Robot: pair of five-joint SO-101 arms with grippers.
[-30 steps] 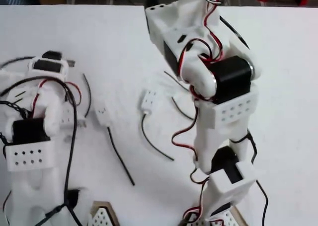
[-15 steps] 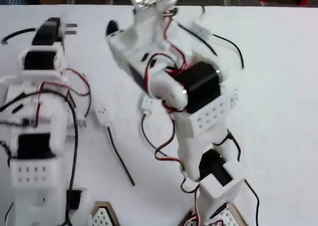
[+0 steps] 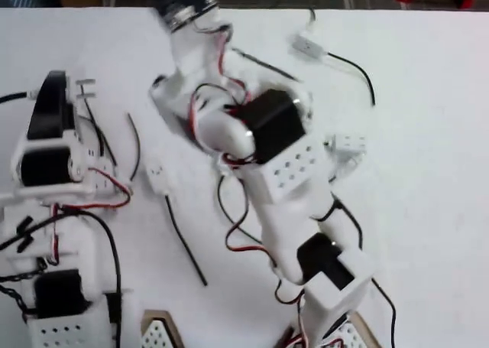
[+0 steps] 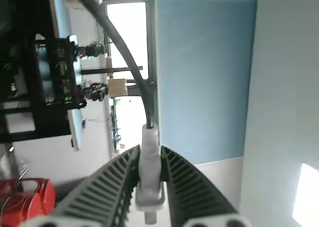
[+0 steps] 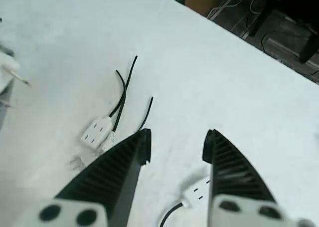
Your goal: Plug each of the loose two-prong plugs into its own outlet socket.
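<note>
On the white table (image 3: 428,210) we see the right arm (image 3: 275,157) stretched toward the far edge, where the right gripper (image 5: 177,137) hangs above the surface with its fingers apart. The left gripper (image 4: 149,153) stands near the left edge, clamped on a white two-prong plug (image 4: 148,179) with a black cord. One outlet socket (image 3: 158,177) lies between the arms. A second socket (image 3: 350,143) is just right of the right arm, and a third socket (image 3: 306,46) is near the far edge.

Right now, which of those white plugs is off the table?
The plug pinched in the left end effector, black cord trailing from it; the other white connectors lie loose on the table.
</note>
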